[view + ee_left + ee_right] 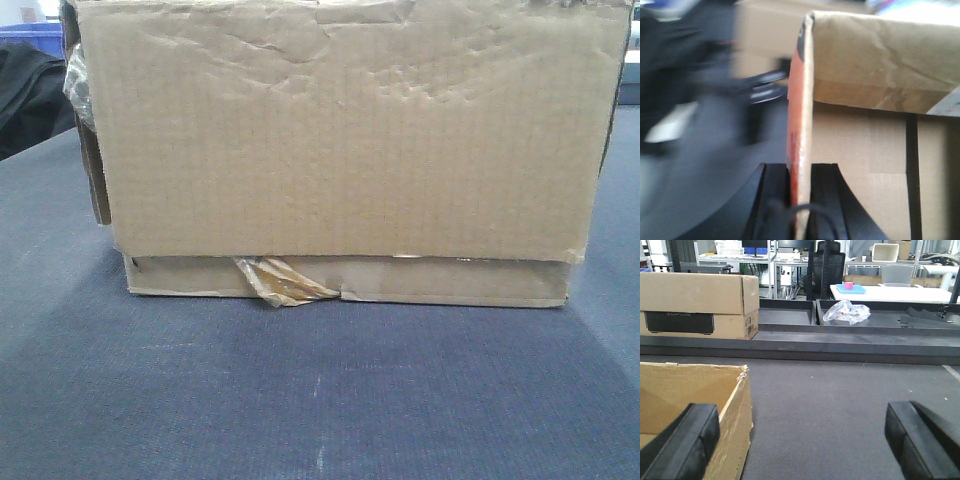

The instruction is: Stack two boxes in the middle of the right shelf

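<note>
Two cardboard boxes on the dark grey table (850, 390) in the right wrist view: near box (685, 390), open-topped and torn at one corner, by the near edge; far box (695, 292), closed, against the far edge.

Two claws. Right claw (801, 420) spread wide over bare table, with the near box's torn wall just beside one finger (687, 440) and the far box well apart. Left claw (800, 172) clamped on an upright flap (801, 100), orange-red on one side, with brown box wall just behind it.

In the front view, one dented box (350, 140) square across the table, yellowish tape (280, 280) peeling at its lower edge; unclear which of the two.

Writing: none readable on the far box's black panel (680, 322); small print on its end label too fine to read.

Beyond the far edge, one crumpled plastic bag (846, 311) and one pink cup (848, 285).
</note>
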{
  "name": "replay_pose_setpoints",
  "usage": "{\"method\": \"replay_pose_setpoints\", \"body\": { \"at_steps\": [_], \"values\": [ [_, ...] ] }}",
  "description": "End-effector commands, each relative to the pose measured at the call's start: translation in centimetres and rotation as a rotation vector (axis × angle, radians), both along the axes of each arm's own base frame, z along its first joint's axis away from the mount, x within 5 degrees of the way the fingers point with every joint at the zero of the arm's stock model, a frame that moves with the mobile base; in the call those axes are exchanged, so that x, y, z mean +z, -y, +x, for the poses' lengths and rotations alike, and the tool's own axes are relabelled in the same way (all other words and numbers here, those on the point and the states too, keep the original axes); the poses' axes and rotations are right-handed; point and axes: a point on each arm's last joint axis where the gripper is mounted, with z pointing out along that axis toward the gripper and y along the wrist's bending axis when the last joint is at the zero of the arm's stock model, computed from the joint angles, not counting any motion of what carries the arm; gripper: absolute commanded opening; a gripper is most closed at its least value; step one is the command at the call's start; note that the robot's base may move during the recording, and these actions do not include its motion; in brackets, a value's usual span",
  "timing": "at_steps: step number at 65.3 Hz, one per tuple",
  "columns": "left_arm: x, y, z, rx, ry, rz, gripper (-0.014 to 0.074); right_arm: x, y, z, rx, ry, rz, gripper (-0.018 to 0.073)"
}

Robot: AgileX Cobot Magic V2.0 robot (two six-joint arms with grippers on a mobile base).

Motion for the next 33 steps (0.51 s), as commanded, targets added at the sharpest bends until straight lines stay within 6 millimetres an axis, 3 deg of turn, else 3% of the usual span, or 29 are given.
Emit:
{"method": "replay_pose_setpoints", "body": {
  "at_steps": [1,13,33],
  "values": [
    [1.5,1.8,-0.8,-0.101,0.08,-0.118,-0.0111,0.2,0.0,0.0,-0.001,0.013,-0.008,0.057],
    [1.0,6.5,-0.2,-0.25,0.061,-0.105,-0.0111,0.2,0.0,0.0,-0.001,0.013,-0.006,0.057],
    [-3.8,14.1,3.4,-0.362,-0.113,0.019,-0.0111,0.3,0.0,0.0,-0.001,0.015,-0.006,0.057]
  ]
}}
